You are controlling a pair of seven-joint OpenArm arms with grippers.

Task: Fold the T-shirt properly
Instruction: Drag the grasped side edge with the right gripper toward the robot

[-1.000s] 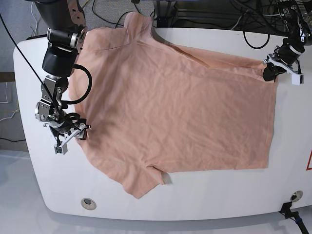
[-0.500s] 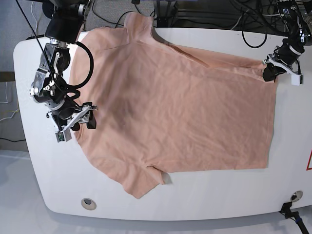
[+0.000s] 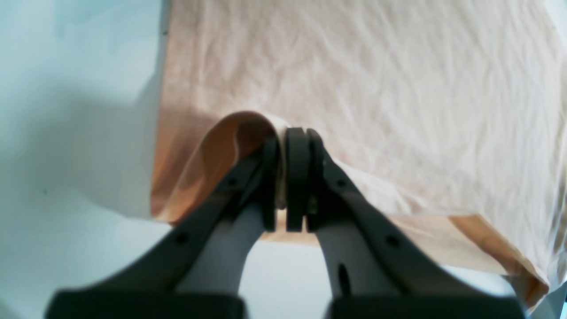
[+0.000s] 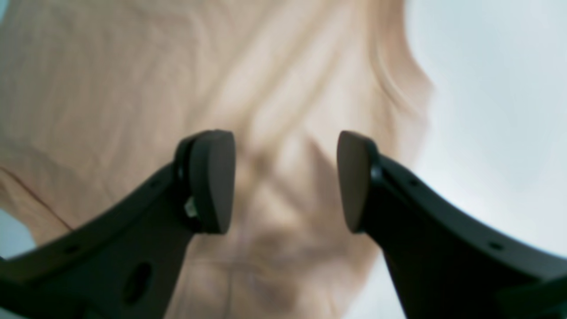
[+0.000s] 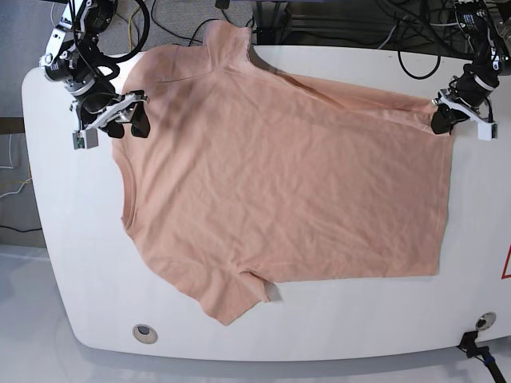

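Note:
The peach T-shirt [image 5: 279, 183] lies spread flat on the white table [image 5: 72, 263], neck to the left and hem to the right. My left gripper [image 5: 441, 121] is at the far right hem corner, shut on a raised fold of the T-shirt. In the left wrist view the left gripper [image 3: 288, 177] pinches cloth [image 3: 376, 79] between its pads. My right gripper [image 5: 128, 126] hovers open over the far left shoulder, beside the neck. In the right wrist view the right gripper [image 4: 283, 181] holds nothing, with blurred fabric [image 4: 110, 88] below it.
Cables [image 5: 184, 24] and dark equipment crowd the table's far edge. A round hole [image 5: 144, 332] sits near the front left edge and a small black fixture [image 5: 479, 323] at the front right. One sleeve [image 5: 227, 36] overhangs the far edge.
My right arm has swung from the front-left side of the neck toward the back, to the far shoulder, staying open. The left gripper and the T-shirt have not moved.

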